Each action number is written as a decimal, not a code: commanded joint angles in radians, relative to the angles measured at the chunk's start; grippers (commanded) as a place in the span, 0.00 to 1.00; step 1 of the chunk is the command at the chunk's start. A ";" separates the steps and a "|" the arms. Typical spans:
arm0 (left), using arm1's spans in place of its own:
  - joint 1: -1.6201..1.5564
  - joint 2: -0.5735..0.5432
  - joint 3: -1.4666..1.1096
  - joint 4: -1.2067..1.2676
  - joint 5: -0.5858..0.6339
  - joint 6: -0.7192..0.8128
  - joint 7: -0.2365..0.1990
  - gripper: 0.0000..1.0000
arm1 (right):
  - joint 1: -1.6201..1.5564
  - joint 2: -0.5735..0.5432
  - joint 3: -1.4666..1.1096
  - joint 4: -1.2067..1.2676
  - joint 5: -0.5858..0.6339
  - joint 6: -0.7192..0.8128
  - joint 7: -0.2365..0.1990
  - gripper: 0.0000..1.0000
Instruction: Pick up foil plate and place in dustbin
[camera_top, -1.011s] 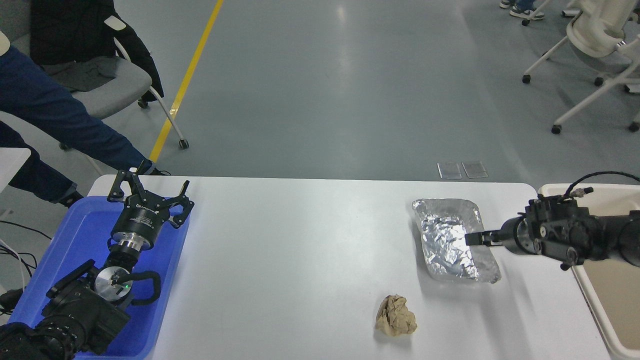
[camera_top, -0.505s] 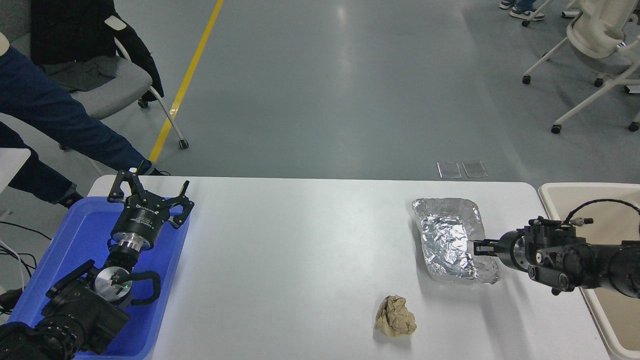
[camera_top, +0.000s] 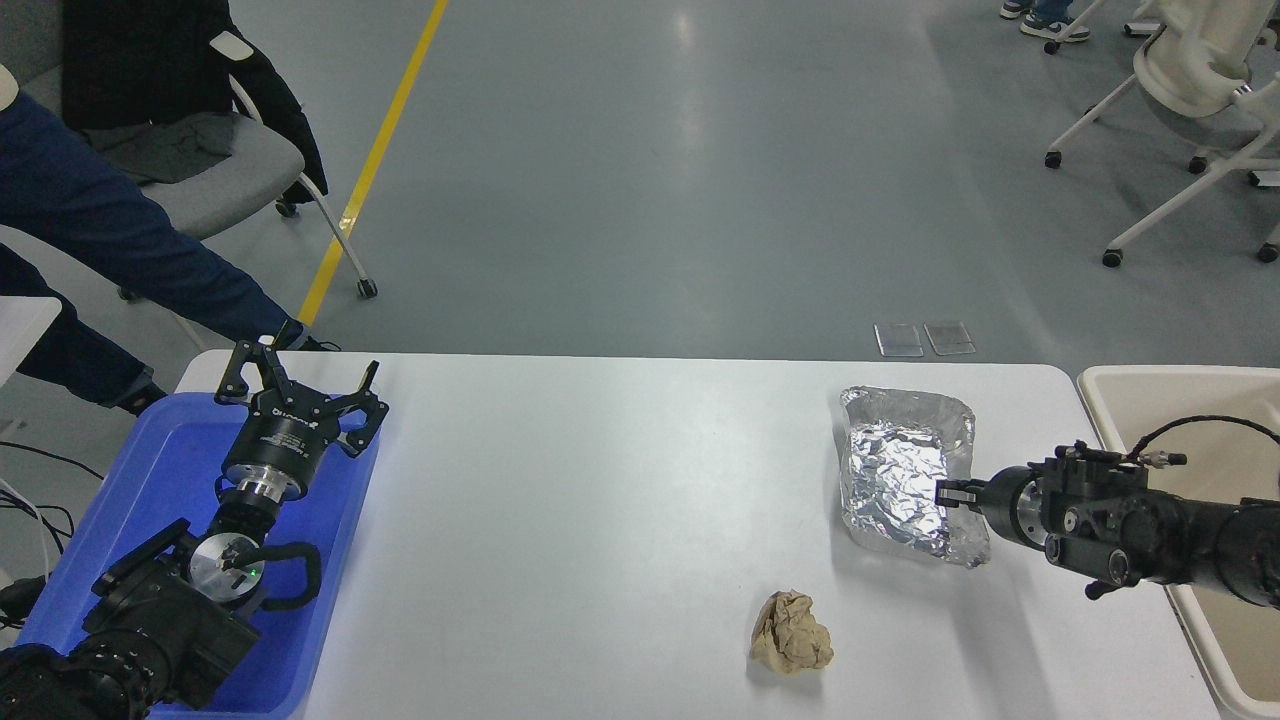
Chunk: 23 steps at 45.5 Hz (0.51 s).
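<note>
The foil plate (camera_top: 900, 475) is a crinkled silver tray at the right of the white table, tilted, with its right side raised off the surface. My right gripper (camera_top: 952, 493) comes in from the right edge and is shut on the plate's right rim. The cream-beige dustbin (camera_top: 1105, 400) stands just past the table's right end, partly behind my right arm. My left gripper (camera_top: 300, 392) is parked, open and empty, over the blue tray at the lower left.
A crumpled brown paper ball (camera_top: 792, 632) lies near the front edge, below and left of the plate. The blue tray (camera_top: 160, 470) sits at the left end. A person's blue trouser legs and chairs are beyond the far side.
My right gripper dropped to the plate's right rim and closed on it. The plate has since tipped up on its right side and shifted slightly right.
</note>
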 joint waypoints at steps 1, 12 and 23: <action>0.000 0.000 0.001 0.000 0.000 0.000 0.000 1.00 | 0.081 -0.116 -0.001 0.169 0.011 0.004 0.000 0.00; 0.000 -0.001 0.001 0.000 0.000 0.000 0.001 1.00 | 0.316 -0.270 -0.168 0.429 0.007 0.006 0.003 0.00; 0.000 0.000 0.001 0.000 0.002 0.000 0.003 1.00 | 0.730 -0.267 -0.522 0.702 0.024 0.105 0.003 0.00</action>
